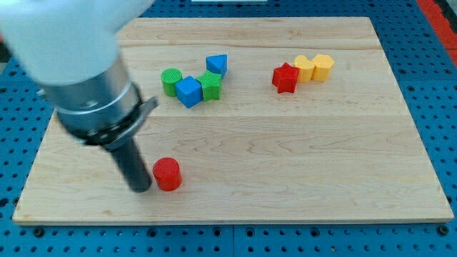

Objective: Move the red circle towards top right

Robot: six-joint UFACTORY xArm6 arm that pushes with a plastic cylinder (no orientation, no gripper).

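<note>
The red circle (167, 173), a short red cylinder, sits near the view's bottom left of the wooden board (300, 178). My tip (141, 189) stands just to its left, touching or almost touching its side. The rod rises up and to the left into the large grey and white arm body (86, 78).
A cluster at the view's top middle holds a green cylinder (171, 81), a blue cube (189, 91), a green block (211, 85) and a blue block (217, 65). At the top right are a red star (285, 78) and two yellow blocks (305, 68) (323, 66).
</note>
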